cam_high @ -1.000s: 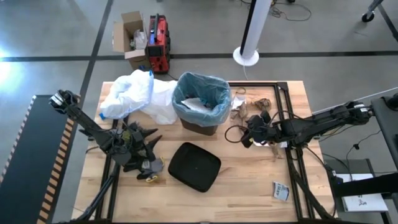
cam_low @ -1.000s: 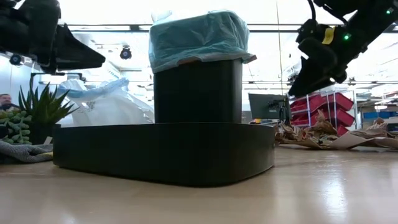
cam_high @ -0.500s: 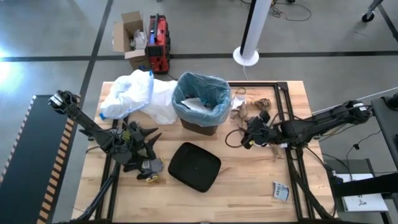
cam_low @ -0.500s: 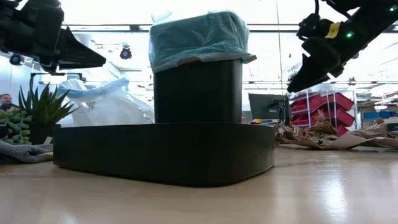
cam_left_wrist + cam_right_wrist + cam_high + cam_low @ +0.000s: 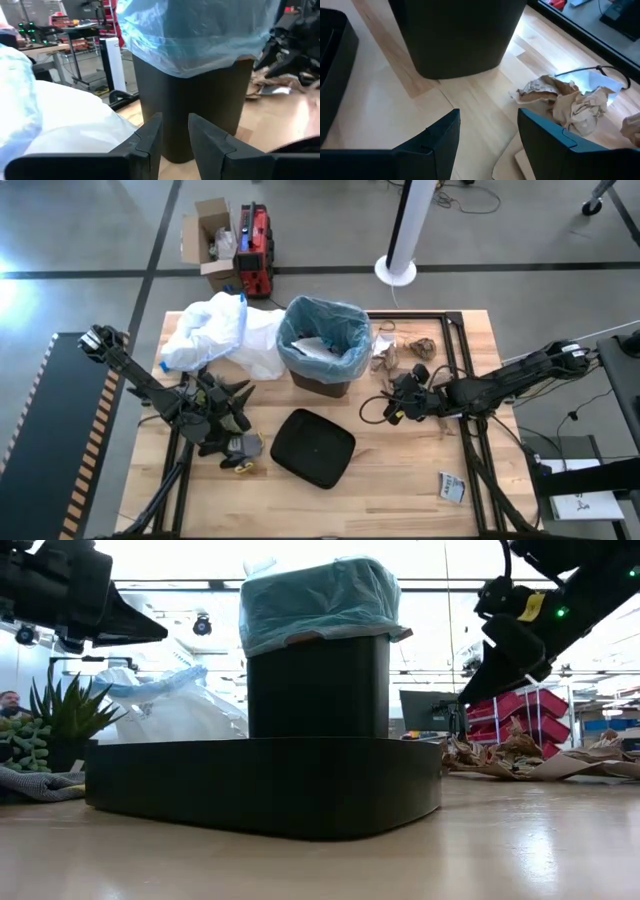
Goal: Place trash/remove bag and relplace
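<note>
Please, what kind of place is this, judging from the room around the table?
Probably a robotics lab or workshop. The wooden table stands on a grey concrete floor, red storage bins line shelves in the background, and a monitor and a red equipment case stand nearby.

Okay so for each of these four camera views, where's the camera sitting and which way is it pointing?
High view: overhead, straight down on the table; both arms show.
Low view: at table-top height, facing the bin lid and the bin; both arms enter from above.
Left wrist view: past the left gripper, its fingers narrowly apart, toward the bin and bag.
Right wrist view: past the open right gripper toward the crumpled brown paper.
All four views share the bin.
</note>
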